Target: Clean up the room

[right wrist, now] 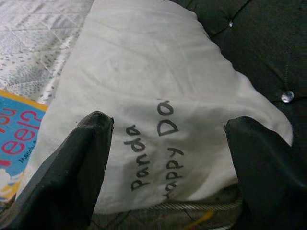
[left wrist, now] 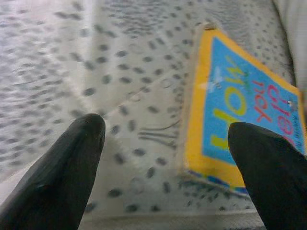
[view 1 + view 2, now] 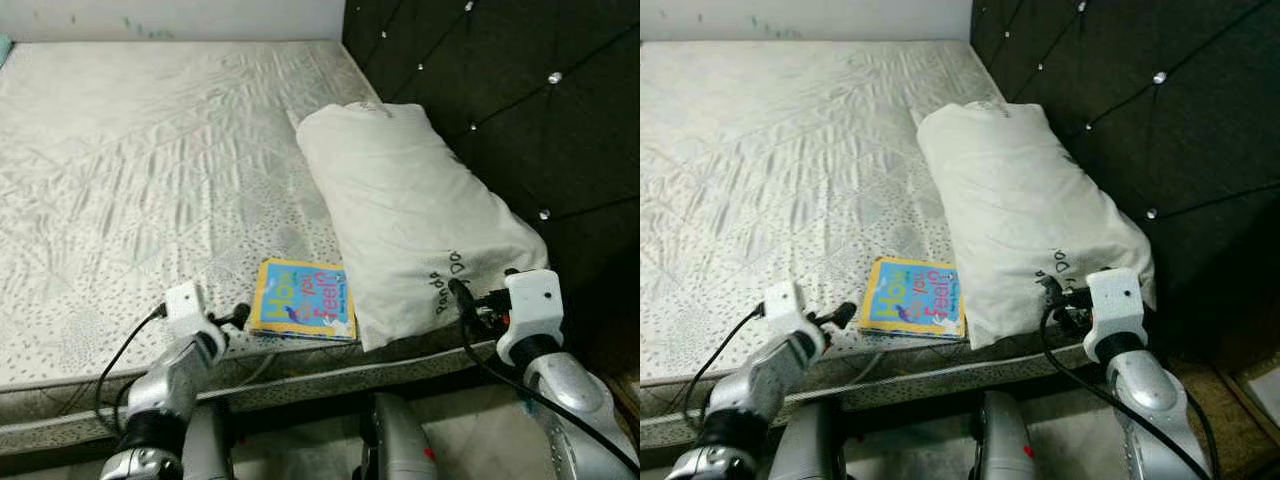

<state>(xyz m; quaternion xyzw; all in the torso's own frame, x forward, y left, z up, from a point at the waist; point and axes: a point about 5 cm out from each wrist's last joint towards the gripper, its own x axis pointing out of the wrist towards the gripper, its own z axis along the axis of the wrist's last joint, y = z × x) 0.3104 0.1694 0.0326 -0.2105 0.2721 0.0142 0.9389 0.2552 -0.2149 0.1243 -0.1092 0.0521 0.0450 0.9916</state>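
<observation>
- Lying flat near the front edge of the bare quilted mattress (image 3: 150,170), a children's picture book (image 3: 303,299) shows a yellow border and a blue cover with large yellow and red lettering.
- The book's right edge sits just beside the near end of a white pillow (image 3: 410,210); whether the two touch cannot be told.
- The pillow runs along the right side of the mattress against a dark tufted headboard (image 3: 520,90) set with shiny buttons, and its near end bears handwritten black words, "Panda" among them.
- The left gripper (image 2: 165,158) hovers low over the mattress's front edge, just left of the book, its two black fingers (image 2: 72,163) spread wide with nothing between them.
- In the left wrist view, the book's near corner lies close to one fingertip while the other sits over bare spotted fabric.
- The right gripper (image 1: 168,148) is raised at the pillow's near end, its fingers (image 1: 72,167) also set wide apart and gripping nothing.
- In the right wrist view, the pillow's lettered end lies between the two fingers, with a corner of the book at the side.
- A black cable (image 3: 500,375) loops from the right wrist down along the silver forearm.
</observation>
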